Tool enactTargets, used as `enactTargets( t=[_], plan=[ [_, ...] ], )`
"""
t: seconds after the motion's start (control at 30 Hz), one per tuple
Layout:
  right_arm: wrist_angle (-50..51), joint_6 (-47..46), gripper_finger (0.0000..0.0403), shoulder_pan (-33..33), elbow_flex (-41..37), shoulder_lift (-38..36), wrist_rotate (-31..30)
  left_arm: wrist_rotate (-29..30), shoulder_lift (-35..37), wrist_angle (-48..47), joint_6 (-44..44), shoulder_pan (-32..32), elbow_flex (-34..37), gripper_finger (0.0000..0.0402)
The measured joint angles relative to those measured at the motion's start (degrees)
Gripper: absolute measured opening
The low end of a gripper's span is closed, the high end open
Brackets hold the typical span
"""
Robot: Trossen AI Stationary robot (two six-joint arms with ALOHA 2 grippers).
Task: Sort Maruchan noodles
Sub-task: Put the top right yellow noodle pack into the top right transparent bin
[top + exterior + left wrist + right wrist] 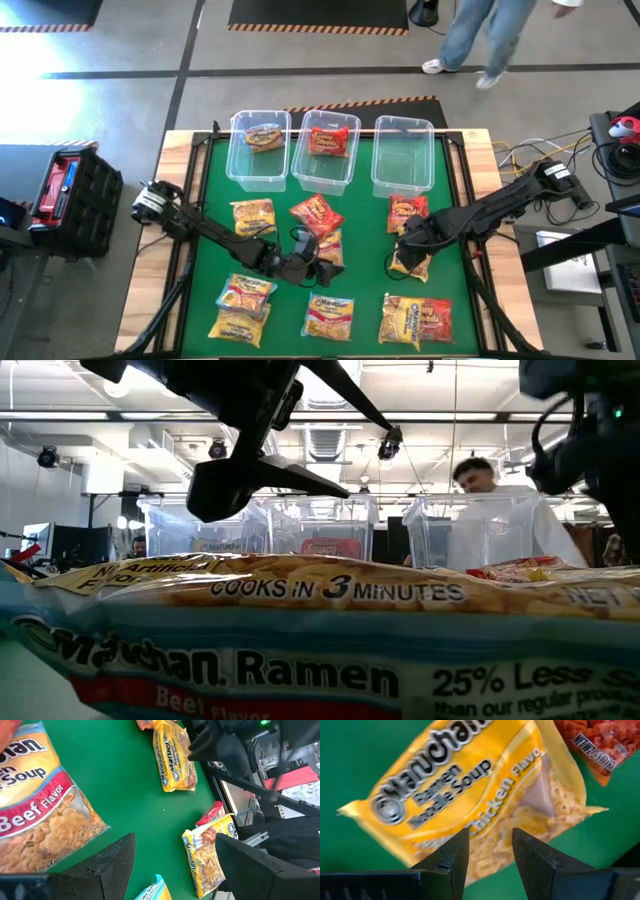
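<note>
Three clear bins [325,150] stand in a row along the far edge of the green table [365,220]. We see one yellow packet [264,137] in the left bin, one red packet [331,141] in the middle bin, and nothing we can make out in the right bin.

Loose Maruchan noodles [330,316] lie spread over the middle and near part of the table: yellow packets [242,305] toward the near left corner, yellow and red ones toward the near right corner, one red packet [317,212] near the centre and another red packet [406,211] just in front of the right bin.

Our left gripper [322,270] sits low over the centre of the table with its fingers partly open and nothing between them; a beef packet [35,815] lies just beside it.

Our right gripper [400,246] is right of centre, directly over a yellow chicken packet [475,805]. Its fingers [451,857] stand close together with a narrow gap, and the packet shows through that gap; we cannot tell whether they pinch it.

A person [490,490] is beyond the far edge.
</note>
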State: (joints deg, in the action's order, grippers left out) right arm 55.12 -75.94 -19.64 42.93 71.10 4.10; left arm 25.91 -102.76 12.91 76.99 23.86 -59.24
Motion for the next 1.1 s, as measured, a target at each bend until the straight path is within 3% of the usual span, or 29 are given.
enactTargets(
  t=[0.17, 0.5, 0.87, 1.1],
  plan=[
    [-4.45, 2.42, 0.0139, 0.0, 0.18, 4.23, -0.77, -0.84, 0.04, -0.05, -0.04, -0.19, 0.0, 0.0256],
    [-26.84, 5.48, 0.0139, 0.02, 0.16, 9.4, -1.32, -1.51, 0.04, -0.02, -0.5, -1.21, 0.0, 0.0256],
    [-20.94, -0.91, 0.0139, -4.07, -0.16, -0.08, -1.09, -2.87, -1.87, 6.97, -2.65, -4.31, 0.0, 0.0256],
    [-18.31, -4.01, 0.0139, -6.77, -0.23, 1.04, -2.53, -6.24, -5.74, 14.19, -2.05, -5.79, -0.02, 0.0256]
  ],
)
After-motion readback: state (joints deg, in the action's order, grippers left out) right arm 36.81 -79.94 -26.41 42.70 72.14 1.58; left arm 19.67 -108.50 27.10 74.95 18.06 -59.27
